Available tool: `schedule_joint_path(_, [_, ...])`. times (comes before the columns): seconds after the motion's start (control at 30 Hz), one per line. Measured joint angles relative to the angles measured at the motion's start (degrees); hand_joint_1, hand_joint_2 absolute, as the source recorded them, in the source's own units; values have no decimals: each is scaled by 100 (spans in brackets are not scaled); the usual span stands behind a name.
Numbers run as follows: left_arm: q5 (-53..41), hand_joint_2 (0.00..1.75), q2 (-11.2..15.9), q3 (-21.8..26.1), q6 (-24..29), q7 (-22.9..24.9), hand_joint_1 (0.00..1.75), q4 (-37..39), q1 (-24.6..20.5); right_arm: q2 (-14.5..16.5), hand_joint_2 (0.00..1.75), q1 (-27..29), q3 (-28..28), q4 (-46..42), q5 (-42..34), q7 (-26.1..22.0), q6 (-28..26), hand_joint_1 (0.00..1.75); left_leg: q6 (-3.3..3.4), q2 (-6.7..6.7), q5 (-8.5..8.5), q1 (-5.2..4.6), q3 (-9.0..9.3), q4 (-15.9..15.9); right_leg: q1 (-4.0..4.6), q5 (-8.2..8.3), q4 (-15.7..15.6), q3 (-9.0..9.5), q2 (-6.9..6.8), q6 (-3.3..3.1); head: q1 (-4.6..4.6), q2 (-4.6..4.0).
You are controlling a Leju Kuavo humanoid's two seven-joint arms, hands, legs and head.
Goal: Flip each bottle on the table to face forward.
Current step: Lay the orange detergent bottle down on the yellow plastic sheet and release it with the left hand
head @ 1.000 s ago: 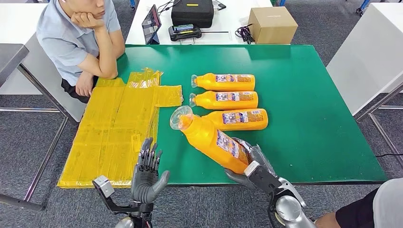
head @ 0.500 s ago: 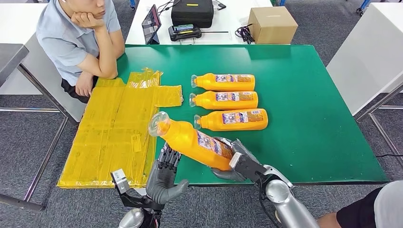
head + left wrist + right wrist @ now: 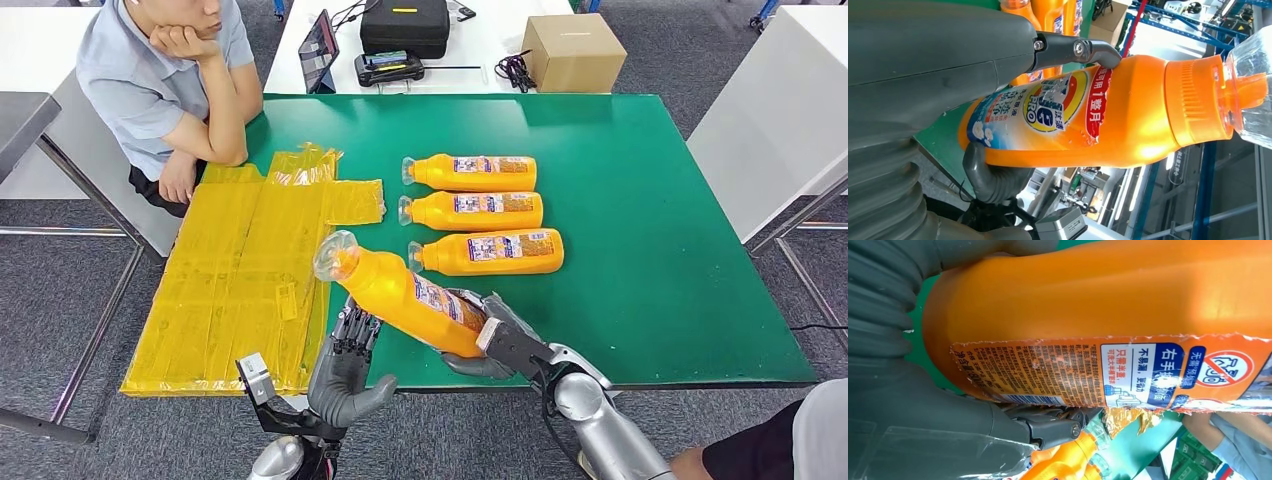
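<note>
Left wrist view: orange bottle (image 3: 1128, 115), label reads "1整月", "PRO".
Right hand (image 3: 490, 335): grips the bottle's base.
Left hand (image 3: 345, 365): fingers spread under it, holding nothing.

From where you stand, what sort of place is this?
Probably a robot test lab or workshop: a green-topped table with orange bottles laid out in a row, an equipment case and tablet behind, industrial racking beyond.

We saw a flat piece of cardboard covered in yellow tape at the green table's (image 3: 640, 200) left. A person (image 3: 160, 80) sat at its far left. On the far white table (image 3: 300, 40) were a tablet (image 3: 318, 48), black case (image 3: 405, 25) and cardboard box (image 3: 573, 52).
</note>
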Motion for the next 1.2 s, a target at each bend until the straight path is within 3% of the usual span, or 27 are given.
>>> schedule_joint_path(0.6, [2,175,-4,0,-41,-9,0,10,-18,-4,175,-57,50,60,-20,33,84,160,0,0,0,0,-1,0,0,0,0,0,0,0,0,0])
schedule_joint_path(0.77, [29,175,-69,-2,-284,-109,0,156,-215,-76,175,-716,662,664,-114,43,590,147,0,1,1,0,1,1,0,1,0,0,1,0,-1,0])
schedule_joint_path(0.9, [203,175,-205,46,-127,-47,0,379,-536,-156,175,-1075,1466,1002,-111,-51,765,151,0,1,1,0,1,2,0,1,1,0,1,1,-1,0])
schedule_joint_path(1.2, [103,175,-261,48,458,-11,0,427,-624,-140,175,-1172,1789,1136,-215,-43,619,158,0,1,1,0,1,2,0,1,1,0,1,1,-1,0])
